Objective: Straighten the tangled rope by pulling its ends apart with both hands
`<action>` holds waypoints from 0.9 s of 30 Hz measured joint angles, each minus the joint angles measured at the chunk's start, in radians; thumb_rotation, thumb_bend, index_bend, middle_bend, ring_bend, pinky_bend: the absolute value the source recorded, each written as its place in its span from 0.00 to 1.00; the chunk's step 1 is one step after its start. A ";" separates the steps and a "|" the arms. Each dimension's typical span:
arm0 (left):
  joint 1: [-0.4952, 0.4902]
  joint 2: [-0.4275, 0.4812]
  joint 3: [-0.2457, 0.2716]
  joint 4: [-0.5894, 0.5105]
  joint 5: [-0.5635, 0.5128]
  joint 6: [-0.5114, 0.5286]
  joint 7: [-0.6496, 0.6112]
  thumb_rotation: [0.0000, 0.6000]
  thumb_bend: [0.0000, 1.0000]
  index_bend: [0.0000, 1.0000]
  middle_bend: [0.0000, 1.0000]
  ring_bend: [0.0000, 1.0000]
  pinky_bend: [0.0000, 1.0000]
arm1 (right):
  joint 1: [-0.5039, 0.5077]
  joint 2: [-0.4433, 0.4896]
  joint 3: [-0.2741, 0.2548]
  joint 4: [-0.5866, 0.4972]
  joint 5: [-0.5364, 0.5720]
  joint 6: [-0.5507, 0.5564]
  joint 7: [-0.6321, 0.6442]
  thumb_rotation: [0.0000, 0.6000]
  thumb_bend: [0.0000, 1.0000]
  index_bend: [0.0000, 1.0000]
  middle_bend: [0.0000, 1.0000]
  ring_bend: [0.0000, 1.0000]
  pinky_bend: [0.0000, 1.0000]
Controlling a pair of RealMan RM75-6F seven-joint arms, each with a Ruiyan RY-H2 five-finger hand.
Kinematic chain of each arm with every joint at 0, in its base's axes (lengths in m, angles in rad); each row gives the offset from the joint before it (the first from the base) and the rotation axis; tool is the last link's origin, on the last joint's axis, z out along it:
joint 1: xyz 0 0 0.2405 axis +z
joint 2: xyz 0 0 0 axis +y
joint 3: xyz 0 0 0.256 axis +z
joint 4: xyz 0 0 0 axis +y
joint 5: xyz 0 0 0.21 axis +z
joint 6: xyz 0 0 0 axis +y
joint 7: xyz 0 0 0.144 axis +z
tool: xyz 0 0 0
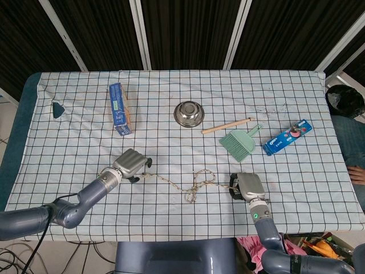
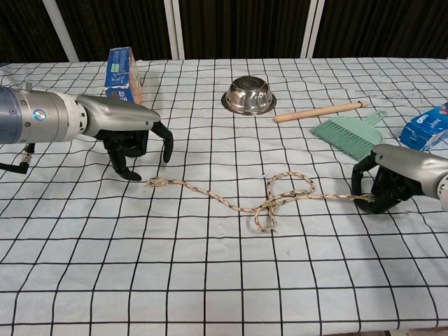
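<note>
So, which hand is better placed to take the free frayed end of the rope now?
The left hand: its fingers hang just above the frayed end of the beige braided rope, while the right hand already grips the opposite end.

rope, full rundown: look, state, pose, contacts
The rope is thin, twisted, beige with darker flecks. It lies flat on the checked tablecloth near the front, running left to right. Its left end is frayed and free; the left hand hovers just over it, fingers apart. Right of the middle it crosses itself in two loose loops, one larger and one smaller. The right hand holds its right end.
</note>
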 measured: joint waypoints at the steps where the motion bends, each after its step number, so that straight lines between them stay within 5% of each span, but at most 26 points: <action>1: -0.006 -0.007 0.003 0.006 -0.011 0.001 0.003 1.00 0.26 0.37 0.93 0.84 0.74 | 0.000 -0.002 0.001 0.002 0.000 0.000 -0.001 1.00 0.44 0.61 1.00 1.00 1.00; 27: -0.080 -0.126 0.052 0.111 -0.073 0.029 0.027 1.00 0.33 0.48 0.95 0.85 0.74 | -0.003 -0.020 0.010 0.026 0.000 -0.011 -0.005 1.00 0.44 0.61 1.00 1.00 1.00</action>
